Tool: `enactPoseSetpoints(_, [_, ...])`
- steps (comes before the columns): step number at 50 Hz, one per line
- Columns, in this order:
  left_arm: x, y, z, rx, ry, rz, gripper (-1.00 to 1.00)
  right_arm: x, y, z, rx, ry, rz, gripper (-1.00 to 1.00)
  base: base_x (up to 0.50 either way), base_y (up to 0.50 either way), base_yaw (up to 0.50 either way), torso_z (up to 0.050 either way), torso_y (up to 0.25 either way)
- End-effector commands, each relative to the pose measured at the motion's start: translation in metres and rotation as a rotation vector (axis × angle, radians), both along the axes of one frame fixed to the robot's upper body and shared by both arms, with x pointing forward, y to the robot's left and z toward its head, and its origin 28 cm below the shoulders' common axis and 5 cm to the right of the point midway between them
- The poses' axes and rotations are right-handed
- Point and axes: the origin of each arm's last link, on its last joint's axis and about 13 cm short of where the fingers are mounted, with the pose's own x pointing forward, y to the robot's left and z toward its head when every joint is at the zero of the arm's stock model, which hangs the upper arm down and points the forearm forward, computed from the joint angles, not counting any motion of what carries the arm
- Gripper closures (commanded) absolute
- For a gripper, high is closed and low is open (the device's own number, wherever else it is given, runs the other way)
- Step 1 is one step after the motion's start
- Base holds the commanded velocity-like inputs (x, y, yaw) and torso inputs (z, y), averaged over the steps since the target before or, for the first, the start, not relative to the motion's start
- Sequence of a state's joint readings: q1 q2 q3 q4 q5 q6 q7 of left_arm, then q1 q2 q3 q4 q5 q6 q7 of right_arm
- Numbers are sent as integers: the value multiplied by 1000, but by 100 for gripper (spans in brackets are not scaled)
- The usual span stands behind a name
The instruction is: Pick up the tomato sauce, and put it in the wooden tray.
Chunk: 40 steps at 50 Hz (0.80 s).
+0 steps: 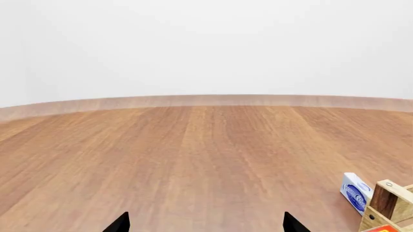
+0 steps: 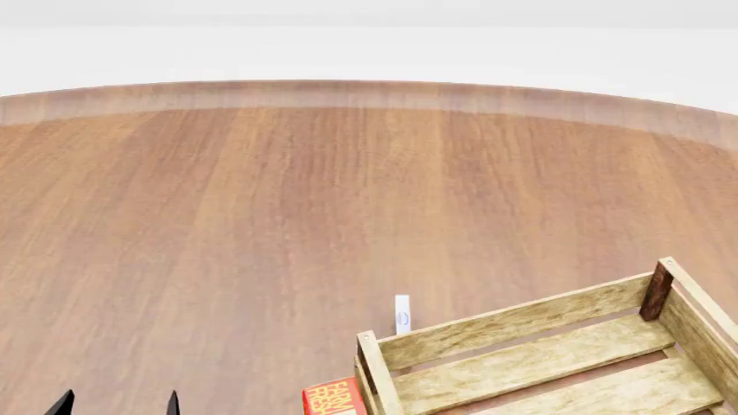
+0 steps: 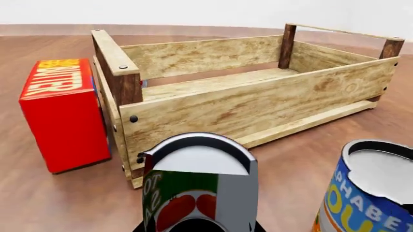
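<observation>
The tomato sauce (image 3: pixel 193 186), a can with a red and green label and a white top, stands right in front of the right wrist camera. My right gripper (image 3: pixel 198 226) has a black finger hugging each side of it. The wooden tray (image 3: pixel 258 104) lies just beyond the can, open-topped and empty. It also shows in the head view (image 2: pixel 519 327) at the lower right, and its corner post shows in the left wrist view (image 1: pixel 387 199). My left gripper (image 1: pixel 206 224) is open and empty over bare floor; its tips show in the head view (image 2: pixel 116 405) at the lower left.
A blue-and-yellow can (image 3: pixel 371 193) stands close beside the tomato sauce. A red butter box (image 3: pixel 61 111) stands against the tray's end, also in the head view (image 2: pixel 334 398). A small white-and-blue box (image 2: pixel 402 314) stands behind the tray, also in the left wrist view (image 1: pixel 356 192).
</observation>
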State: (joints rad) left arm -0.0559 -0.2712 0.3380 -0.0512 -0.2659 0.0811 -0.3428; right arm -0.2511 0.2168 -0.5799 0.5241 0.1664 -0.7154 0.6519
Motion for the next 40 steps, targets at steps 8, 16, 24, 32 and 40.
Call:
enactPoseSetpoints(8, [-1,0,1,0,-1,0,-100,-4,2,27,-46,-123,14,100,0,0,0,0,0])
enactPoseSetpoints(16, [1,0,0,0,-1,0,-100,-3,4,38,-56,-171,36,100,0,0,0,0,0])
enactPoseSetpoints(24, [0,0,0,-1,-1,0,-100,-5,5,49,-69,-214,44,100,0,0,0,0,0])
enactPoseSetpoints(32, [0,0,0,-3,0,2,-100,-6,5,58,-73,-245,58,100,0,0,0,0,0])
enactPoseSetpoints(40, [1,0,0,-4,1,2,-100,-3,3,71,-86,-289,54,100,0,0,0,0,0])
